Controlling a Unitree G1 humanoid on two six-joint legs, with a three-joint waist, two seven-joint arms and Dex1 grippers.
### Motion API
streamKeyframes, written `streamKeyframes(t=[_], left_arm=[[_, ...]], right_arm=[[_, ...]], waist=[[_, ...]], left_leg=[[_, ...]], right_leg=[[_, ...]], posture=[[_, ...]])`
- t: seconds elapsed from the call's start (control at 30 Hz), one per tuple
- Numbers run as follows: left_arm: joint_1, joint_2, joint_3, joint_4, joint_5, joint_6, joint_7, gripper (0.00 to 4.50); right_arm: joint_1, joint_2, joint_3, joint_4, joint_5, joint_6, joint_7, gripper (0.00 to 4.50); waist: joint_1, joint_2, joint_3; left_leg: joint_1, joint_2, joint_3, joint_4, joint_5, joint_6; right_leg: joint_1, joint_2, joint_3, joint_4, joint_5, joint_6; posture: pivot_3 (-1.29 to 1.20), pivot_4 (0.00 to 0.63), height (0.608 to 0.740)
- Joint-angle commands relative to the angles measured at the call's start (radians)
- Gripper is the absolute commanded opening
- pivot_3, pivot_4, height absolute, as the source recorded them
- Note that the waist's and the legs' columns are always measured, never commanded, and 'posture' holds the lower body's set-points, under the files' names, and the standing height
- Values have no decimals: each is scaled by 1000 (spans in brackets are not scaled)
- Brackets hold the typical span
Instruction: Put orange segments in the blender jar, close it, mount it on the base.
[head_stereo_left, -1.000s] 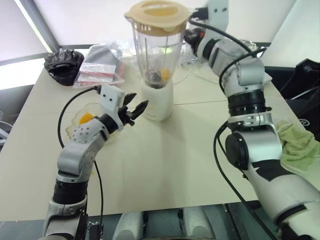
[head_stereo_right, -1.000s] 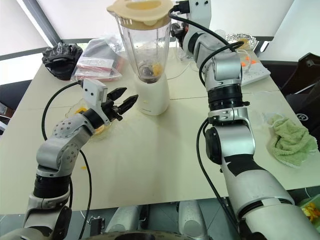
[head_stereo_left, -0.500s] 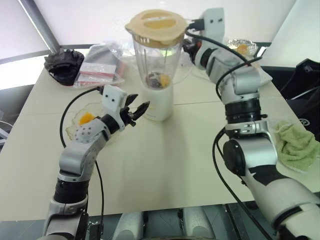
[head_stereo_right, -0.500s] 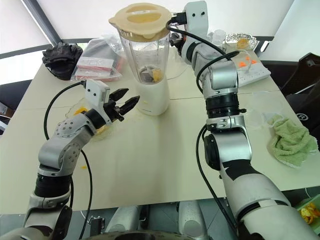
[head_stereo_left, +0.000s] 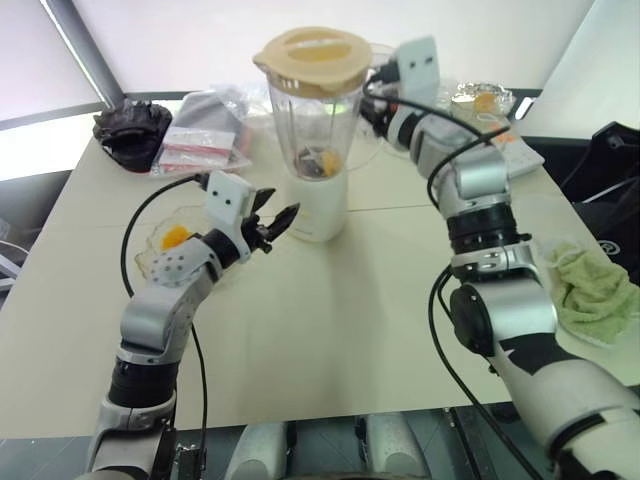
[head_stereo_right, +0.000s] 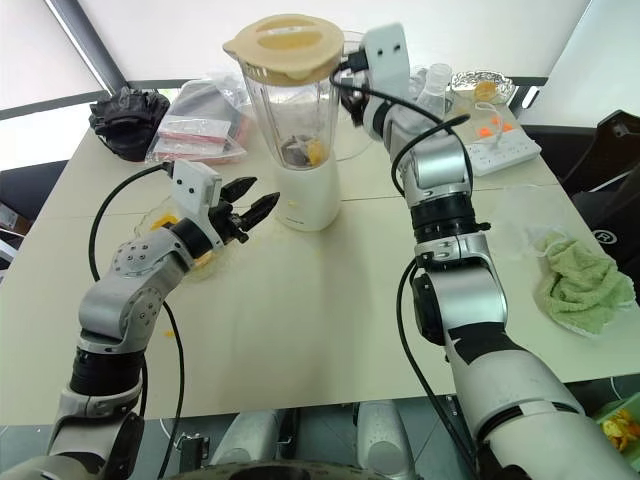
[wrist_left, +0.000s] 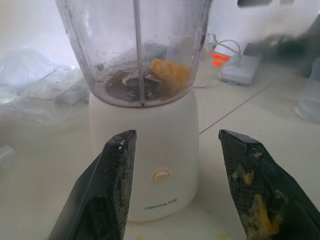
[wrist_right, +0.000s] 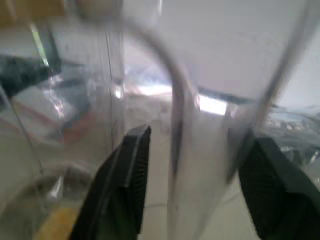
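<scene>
Nearest on the beige surface, the left gripper hovers with its two black fingers spread apart and nothing between them, pointing at the base from just beside it without touching. Bits of orange pulp cling to one of its fingertips. Behind the left forearm a shallow clear bowl holds an orange segment. A green cloth lies crumpled near the surface's right edge.

The base, white with a small round button, stands upright at mid-surface, and the blender jar sits mounted on top of it, capped by a cream-beige lid. Orange segments rest at the jar's bottom beside the dark blade hub.

The right gripper is at the jar's far right side, its fingers set wide on either side of the clear handle; whether they press it I cannot tell.

Farther back lie clear plastic bags, a dark bundle, a white power strip and a foil dish.
</scene>
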Motion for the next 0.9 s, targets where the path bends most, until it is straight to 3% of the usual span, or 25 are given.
streamKeyframes(t=[0.03, 0.23, 0.47, 0.57, 0.73, 0.9], left_arm=[[0, 0, 2, -33, -1, -11, 0, 2731], [-7, -10, 15, -25, -14, -2, 7, 2731], [5, 5, 32, -44, -23, 19, 10, 2731], [16, 13, 56, -61, -33, 34, 24, 2731], [46, 31, 89, -114, -53, 64, 38, 2731], [71, 45, 103, -164, -60, 84, 53, 2731]], right_arm=[[-12, -13, 0, -27, -11, -16, 5, 4473], [78, -54, 5, -165, -8, 13, 42, 4473], [380, -237, -14, -657, 163, 142, 330, 4473], [534, -361, -29, -818, 207, 37, 492, 4473], [735, -481, -199, -998, 431, 140, 621, 4473], [806, -519, -320, -1018, 554, 202, 623, 4473]], waist=[[-1, 0, 0], [0, 0, 0], [22, 0, 0], [27, 0, 0], [30, -1, 1], [30, -1, 1]], left_leg=[[-1, 0, 0, 0, 0, 0], [-2, 0, 0, 0, 0, 0], [-2, 0, 0, 1, 0, 0], [-2, 0, 0, 1, 0, 0], [-1, 1, -1, 2, 0, 0], [3, 1, -1, 3, 0, 1]], right_leg=[[-1, 0, 0, 0, 0, 0], [-2, 0, 0, 0, 0, 0], [-1, 0, 0, -1, 0, 0], [-1, 0, -1, -1, 0, 0], [2, 0, -2, -2, 0, 0], [6, 0, -2, -2, 0, 0]], posture=[[0, 150, 740], [0, 150, 740], [0, 150, 740], [0, 150, 740], [0, 150, 740], [0, 150, 740]])
